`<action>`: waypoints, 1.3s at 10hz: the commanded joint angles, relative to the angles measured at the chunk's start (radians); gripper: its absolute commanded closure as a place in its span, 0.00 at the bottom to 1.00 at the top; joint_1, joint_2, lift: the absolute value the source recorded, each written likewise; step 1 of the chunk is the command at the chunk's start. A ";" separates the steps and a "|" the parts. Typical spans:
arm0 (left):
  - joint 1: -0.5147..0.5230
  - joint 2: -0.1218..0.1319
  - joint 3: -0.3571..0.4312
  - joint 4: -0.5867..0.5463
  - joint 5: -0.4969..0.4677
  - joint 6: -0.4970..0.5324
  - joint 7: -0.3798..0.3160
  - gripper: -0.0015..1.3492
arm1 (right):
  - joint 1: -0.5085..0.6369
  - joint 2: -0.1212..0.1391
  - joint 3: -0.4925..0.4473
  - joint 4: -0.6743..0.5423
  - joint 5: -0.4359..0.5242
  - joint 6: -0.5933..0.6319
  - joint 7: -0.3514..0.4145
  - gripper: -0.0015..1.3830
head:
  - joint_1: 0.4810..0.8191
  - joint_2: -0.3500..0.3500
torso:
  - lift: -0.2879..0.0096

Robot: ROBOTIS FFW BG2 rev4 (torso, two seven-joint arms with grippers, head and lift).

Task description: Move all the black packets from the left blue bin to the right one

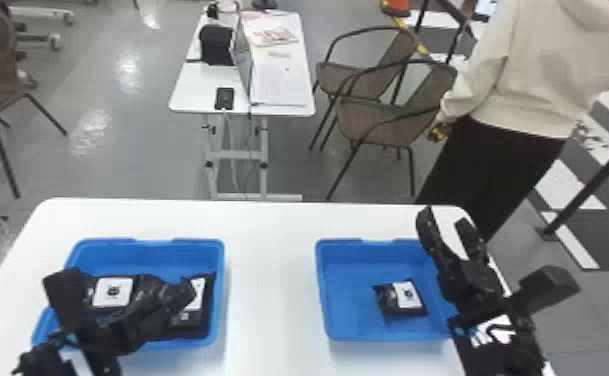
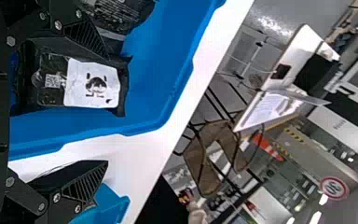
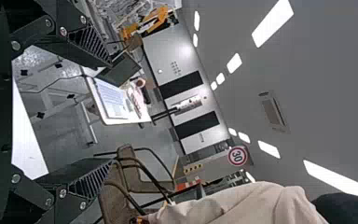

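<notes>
While the left end effector (image 2: 107, 111) is spread over the left blue bin (image 2: 161, 79) in its wrist view, a white-labelled black packet (image 2: 81, 84) lies beside one finger, ungripped. A good pick would probably centre that packet between the pads, pinch its body firmly and rise straight, so neighbours don't drag along.

In the head view, that bin sits toward eight o'clock on the white counter (image 1: 268, 275). The right blue bin (image 1: 350, 292), toward four o'clock, holds one packet (image 1: 402, 299); crossing needs height over both rims. Beyond, on grey flooring (image 1: 133, 165), a side table (image 1: 203, 95) stands near twelve o'clock, brown chairs (image 1: 375, 120) toward one.

In the right wrist view, the right end effector (image 3: 112, 113) is spread and empty, ceiling lights (image 3: 272, 23) beyond.
</notes>
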 commanded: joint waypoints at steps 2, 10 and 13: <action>-0.049 0.021 -0.023 -0.005 -0.026 0.103 0.023 0.23 | -0.003 -0.003 -0.001 -0.035 -0.028 -0.001 0.002 0.23 | 0.63 0.27 | 0.97; -0.098 0.047 0.035 -0.114 -0.225 0.422 0.124 0.24 | 0.004 -0.002 0.014 -0.024 -0.076 -0.001 0.009 0.23 | 0.63 0.36 | 0.97; -0.168 0.053 0.025 -0.004 -0.239 0.434 0.121 0.24 | 0.002 -0.002 0.017 -0.018 -0.080 -0.001 0.011 0.23 | 0.63 0.39 | 0.97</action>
